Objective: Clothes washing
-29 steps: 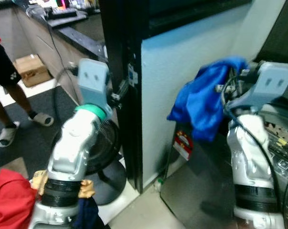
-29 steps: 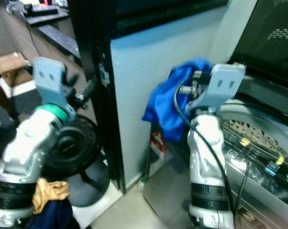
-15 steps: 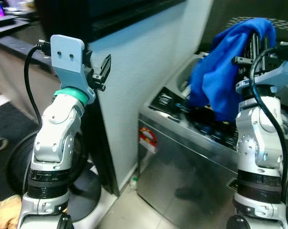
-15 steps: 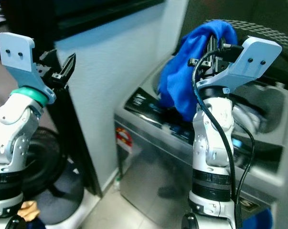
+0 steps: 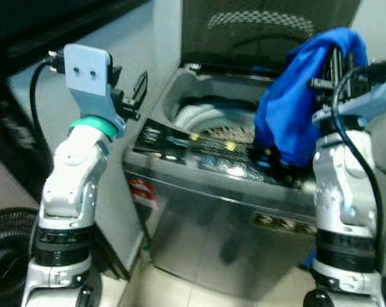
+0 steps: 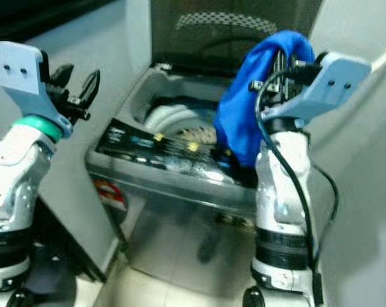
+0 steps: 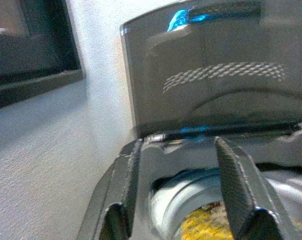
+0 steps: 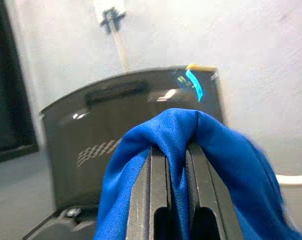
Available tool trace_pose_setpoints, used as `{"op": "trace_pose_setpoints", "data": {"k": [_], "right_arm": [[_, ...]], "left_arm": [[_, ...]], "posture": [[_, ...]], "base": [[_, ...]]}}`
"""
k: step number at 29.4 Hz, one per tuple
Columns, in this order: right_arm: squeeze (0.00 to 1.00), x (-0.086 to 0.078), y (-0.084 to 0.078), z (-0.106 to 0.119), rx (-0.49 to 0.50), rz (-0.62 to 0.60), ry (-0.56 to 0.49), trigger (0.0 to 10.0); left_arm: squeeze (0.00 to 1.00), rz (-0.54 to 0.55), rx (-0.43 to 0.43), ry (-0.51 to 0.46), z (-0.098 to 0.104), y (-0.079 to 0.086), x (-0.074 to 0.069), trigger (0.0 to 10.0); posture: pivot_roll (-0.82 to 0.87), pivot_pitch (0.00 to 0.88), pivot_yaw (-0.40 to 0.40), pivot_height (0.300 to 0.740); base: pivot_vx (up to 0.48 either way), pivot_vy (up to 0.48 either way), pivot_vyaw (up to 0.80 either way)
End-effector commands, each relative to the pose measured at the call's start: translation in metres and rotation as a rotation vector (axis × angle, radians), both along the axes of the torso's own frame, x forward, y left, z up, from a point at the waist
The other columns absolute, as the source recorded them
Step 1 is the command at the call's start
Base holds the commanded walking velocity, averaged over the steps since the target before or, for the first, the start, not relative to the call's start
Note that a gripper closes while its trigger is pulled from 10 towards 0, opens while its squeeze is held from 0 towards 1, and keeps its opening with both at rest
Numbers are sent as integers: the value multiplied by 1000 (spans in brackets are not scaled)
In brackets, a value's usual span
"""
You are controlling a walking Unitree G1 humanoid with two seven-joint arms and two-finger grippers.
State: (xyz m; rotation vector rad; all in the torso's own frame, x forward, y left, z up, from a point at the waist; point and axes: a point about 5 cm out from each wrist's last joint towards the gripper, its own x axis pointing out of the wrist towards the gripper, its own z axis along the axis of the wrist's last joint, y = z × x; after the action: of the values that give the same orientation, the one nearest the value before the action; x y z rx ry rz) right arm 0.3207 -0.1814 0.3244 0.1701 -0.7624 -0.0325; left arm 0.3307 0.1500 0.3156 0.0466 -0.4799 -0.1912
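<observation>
A top-loading washing machine (image 5: 199, 192) stands before me with its dark lid (image 5: 263, 29) raised. Its drum (image 5: 212, 121) holds pale and yellowish laundry. My right gripper (image 5: 337, 54) is shut on a blue cloth (image 5: 295, 109), which hangs from its fingers (image 8: 161, 185) above the right side of the machine's control panel (image 5: 199, 157). My left gripper (image 5: 132, 96) is held up at the machine's left, open and empty, with the drum between its fingers (image 7: 236, 185) in the left wrist view.
A white wall (image 5: 71, 96) runs along the left of the washer. A black coiled hose or fan base (image 5: 4, 256) lies on the floor at the lower left. A red and white sticker (image 5: 143, 190) marks the machine's front.
The camera has swung right, so the washer now sits centred with its open drum in sight. The right gripper still carries the blue cloth; the left stays raised and open.
</observation>
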Motion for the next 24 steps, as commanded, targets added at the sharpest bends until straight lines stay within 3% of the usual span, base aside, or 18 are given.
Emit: {"op": "trace_pose_setpoints", "data": {"k": [1, 24], "right_arm": [[0, -2, 4, 4, 2, 15, -27, 10000], [0, 3, -5, 2, 33, -38, -1, 10000]], "left_arm": [[0, 17, -5, 4, 0, 5, 0, 10000], [0, 31, -25, 21, -1, 9, 1, 10000]], "posture": [[66, 11, 84, 740], [69, 5, 80, 740]], "base": [[0, 0, -800], [0, 0, -751]]}}
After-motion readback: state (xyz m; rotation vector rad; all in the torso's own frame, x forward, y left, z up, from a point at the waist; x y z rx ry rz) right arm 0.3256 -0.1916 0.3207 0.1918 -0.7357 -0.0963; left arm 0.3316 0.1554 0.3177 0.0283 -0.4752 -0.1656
